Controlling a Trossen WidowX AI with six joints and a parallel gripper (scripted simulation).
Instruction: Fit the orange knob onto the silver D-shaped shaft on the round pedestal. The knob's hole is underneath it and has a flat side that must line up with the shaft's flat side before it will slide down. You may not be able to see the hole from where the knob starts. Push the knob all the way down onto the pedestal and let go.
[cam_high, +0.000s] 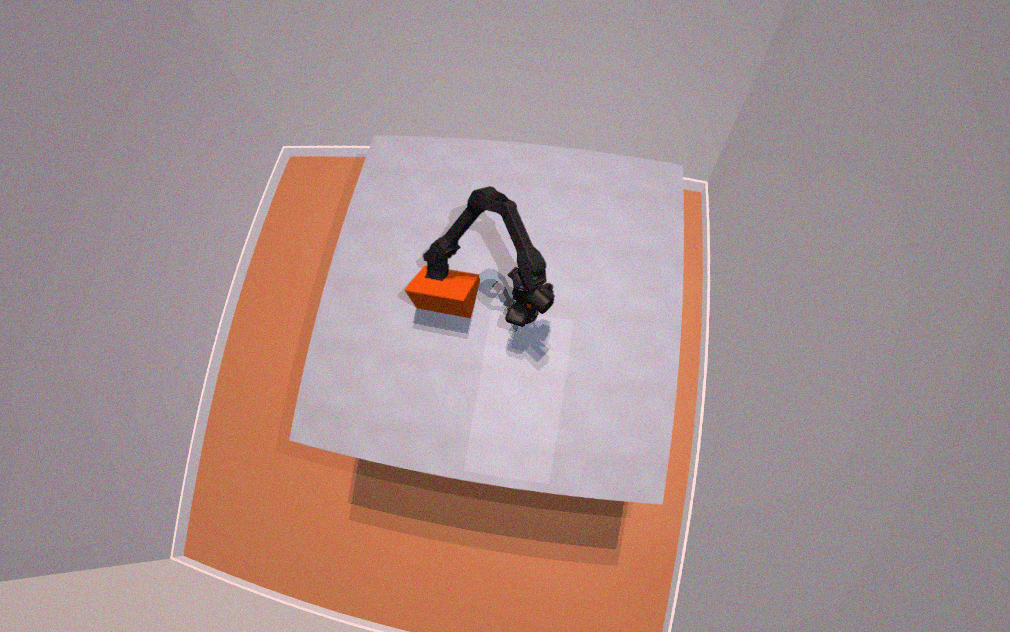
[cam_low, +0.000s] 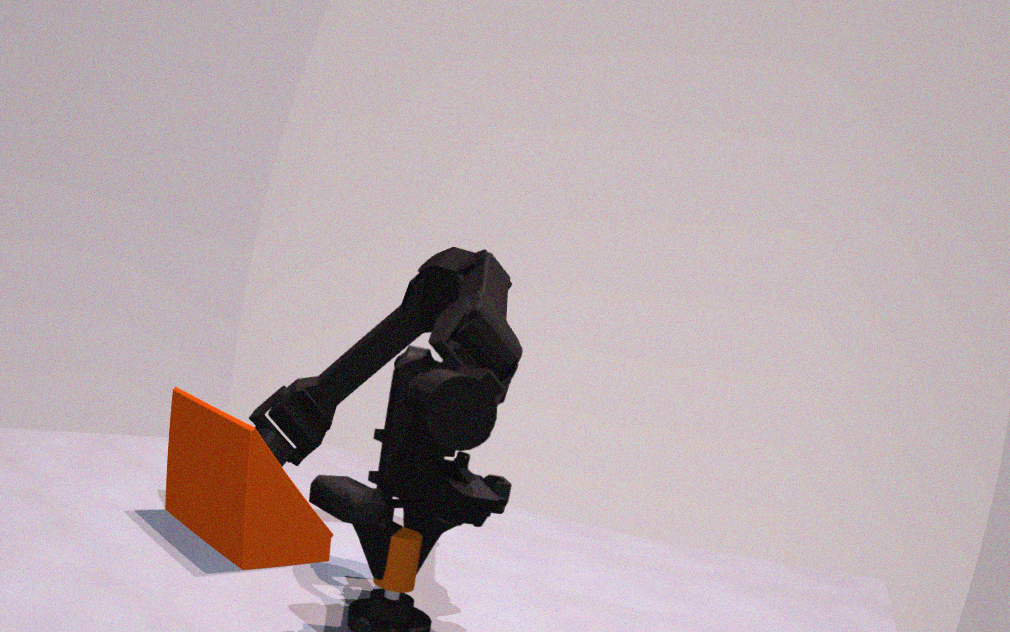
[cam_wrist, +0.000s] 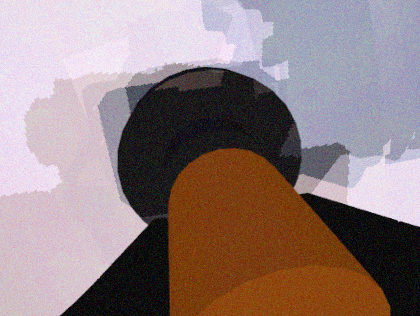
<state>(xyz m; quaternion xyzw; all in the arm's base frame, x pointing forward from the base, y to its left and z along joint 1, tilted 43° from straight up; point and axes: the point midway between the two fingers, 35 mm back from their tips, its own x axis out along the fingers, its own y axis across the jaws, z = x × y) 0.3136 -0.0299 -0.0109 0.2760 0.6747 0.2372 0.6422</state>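
The orange knob (cam_low: 402, 560) (cam_wrist: 250, 220) is held between the fingers of my gripper (cam_low: 399, 572) (cam_wrist: 233, 219) (cam_high: 528, 307), which is shut on it. In the exterior view the knob leans slightly, its top to the right. Its lower end is just above the black round pedestal (cam_low: 388, 614) (cam_wrist: 205, 100). A short piece of the silver shaft (cam_low: 391, 593) shows between the knob and the pedestal. The knob's underside hole, the shaft's tip and its flat side are hidden. In the wrist view the knob covers the shaft and the pedestal's near part.
An orange wedge-shaped block (cam_high: 446, 286) (cam_low: 223, 491) stands at the arm's base, to the left of the pedestal. The arm arches above the pale table (cam_high: 610, 372) (cam_low: 670, 588). Shadows of the arm fall around the pedestal.
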